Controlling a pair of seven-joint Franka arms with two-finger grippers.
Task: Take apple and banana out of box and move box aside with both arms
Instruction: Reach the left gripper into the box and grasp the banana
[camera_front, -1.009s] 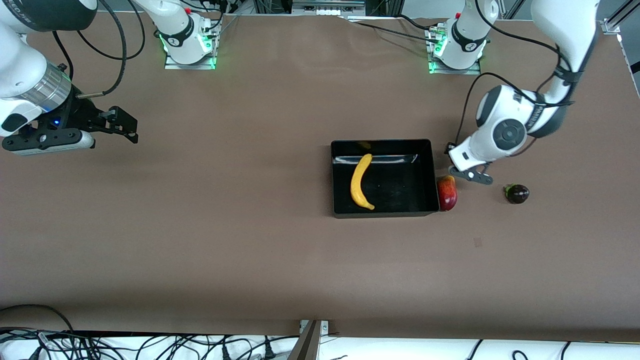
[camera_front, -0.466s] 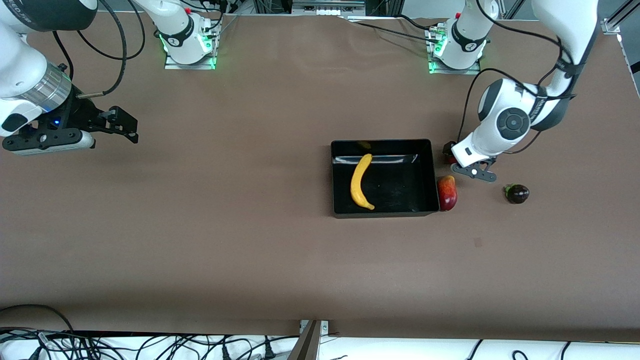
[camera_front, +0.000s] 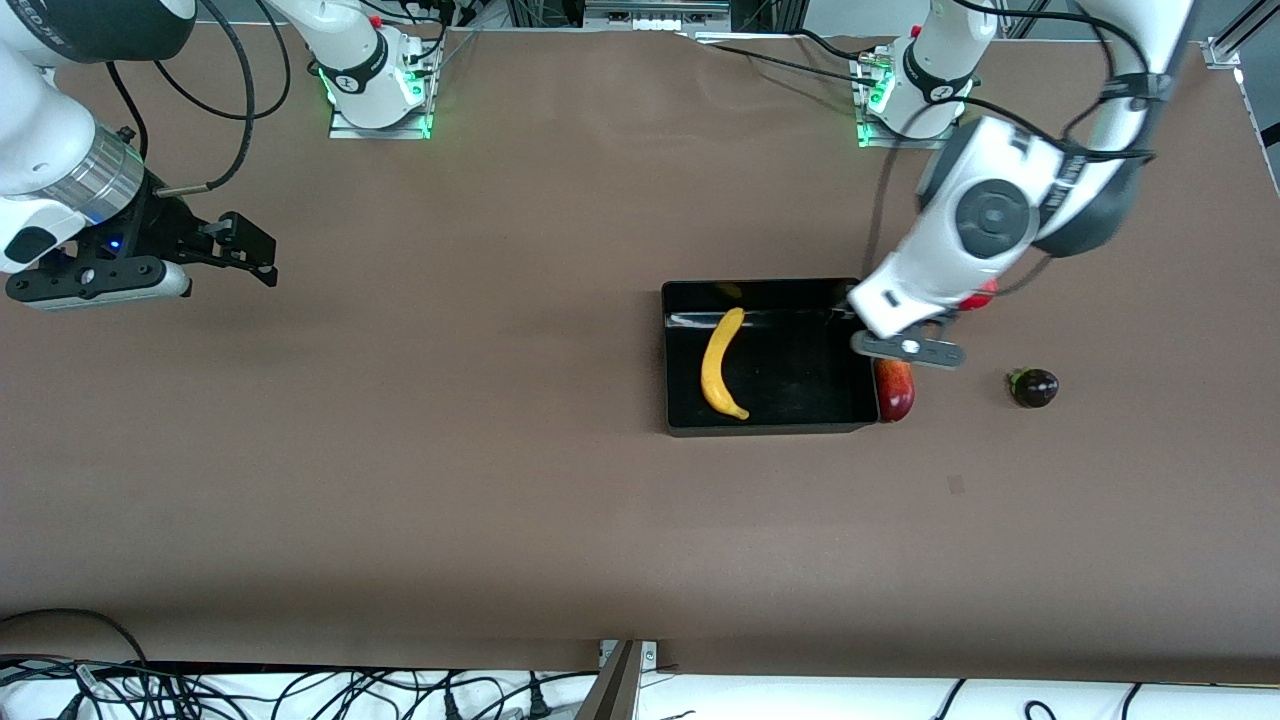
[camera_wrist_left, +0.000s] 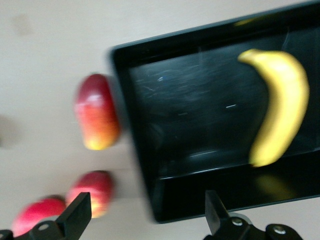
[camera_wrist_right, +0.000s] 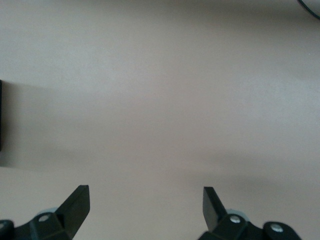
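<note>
**Banana stage of the unloading.** The banana (camera_front: 722, 362) is shown lying flat in the box (camera_front: 765, 420), in the half toward the right arm's end, its length running from the nearer wall toward the farther one. The box rests on the table (camera_front: 500, 480), toward the left arm's end of it.

No apple is seen inside the box. A small red fruit with a yellowish patch, taken to be the apple (camera_wrist_left: 92, 192), lies on the table just beside the box's corner in the left wrist view (motion blur leaves the identification tentative). An all-red fruit (camera_wrist_left: 37, 216) sits next to it. An elongated mango-like fruit (camera_front: 896, 392) lies against the box's outer wall, and a dark fruit (camera_front: 1033, 387) lies well apart, toward the left arm's end.

The left gripper (camera_front: 905, 347) is held over the box's edge at the left arm's end, jaws spread wide and nothing between them. The right gripper (camera_front: 245, 250) waits over bare table at the right arm's end, likewise spread and empty.

The apple's removal is judged complete, and the banana is the next item to take. For the next move, the left gripper would need to be carried over the banana's middle, turned so the jaws straddle its narrow width, lowered clear of the wall, and closed.
</note>
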